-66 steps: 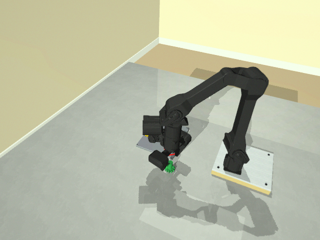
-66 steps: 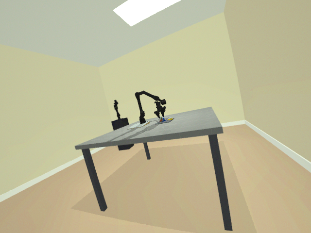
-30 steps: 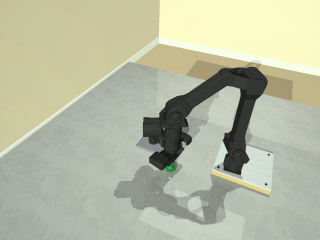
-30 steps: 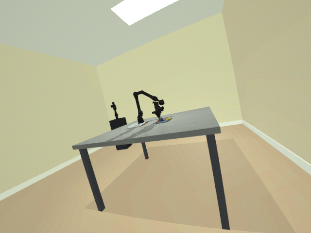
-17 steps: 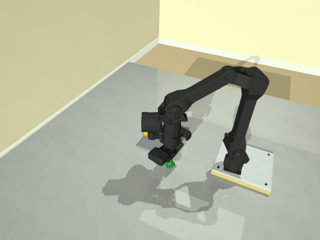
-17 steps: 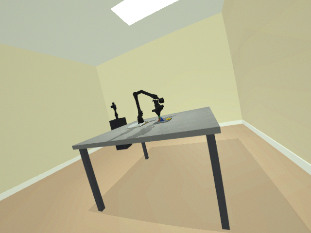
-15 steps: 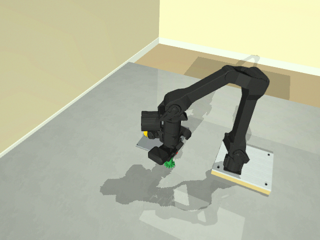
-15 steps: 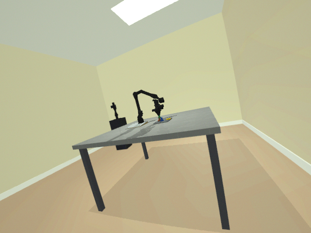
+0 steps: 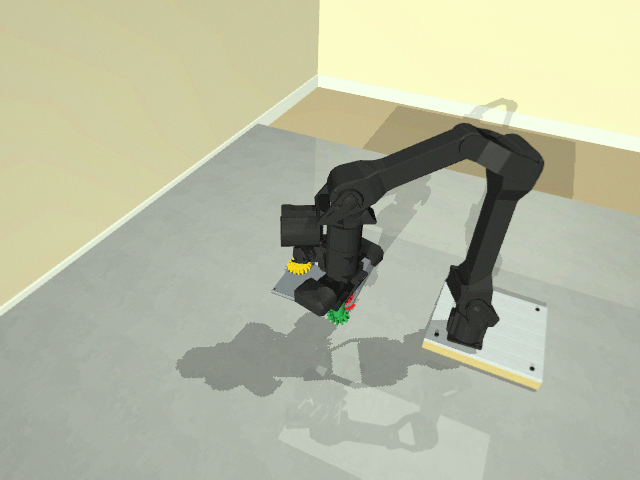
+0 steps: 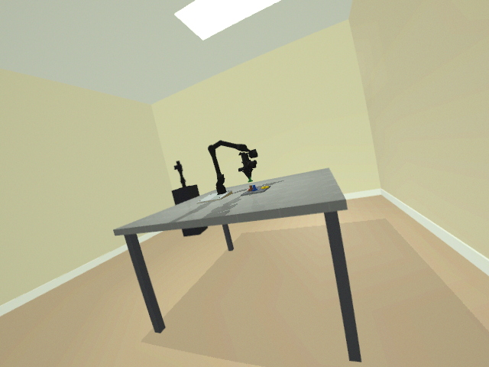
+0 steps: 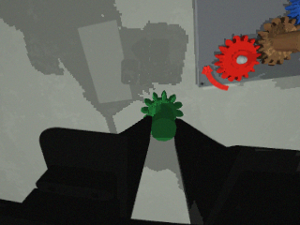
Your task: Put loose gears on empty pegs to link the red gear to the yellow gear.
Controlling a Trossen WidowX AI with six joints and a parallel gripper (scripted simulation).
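My gripper (image 9: 338,305) (image 10: 249,177) (image 11: 162,122) is shut on the handle of the green gear (image 9: 338,316) (image 10: 250,180) (image 11: 163,107). It holds the gear above the table, outside the grey board (image 9: 292,285) (image 11: 220,21) and beyond its red-gear corner. The red gear (image 11: 228,61) sits on a peg near that corner. The brown gear (image 11: 268,49) (image 10: 250,188) stands beside it, its teeth at the red teeth. The blue gear (image 11: 293,10) (image 10: 254,188) is next to the brown one. The yellow gear (image 9: 298,267) (image 10: 264,187) is at the board's far part. The arm hides much of the board in the top view.
The red arrow (image 11: 215,81) curves beside the red gear at the board's corner. The arm's base stands on a pale plate (image 9: 516,330) to the right of the board in the top view. Arm shadows lie across the grey table (image 9: 155,289) (image 10: 299,193).
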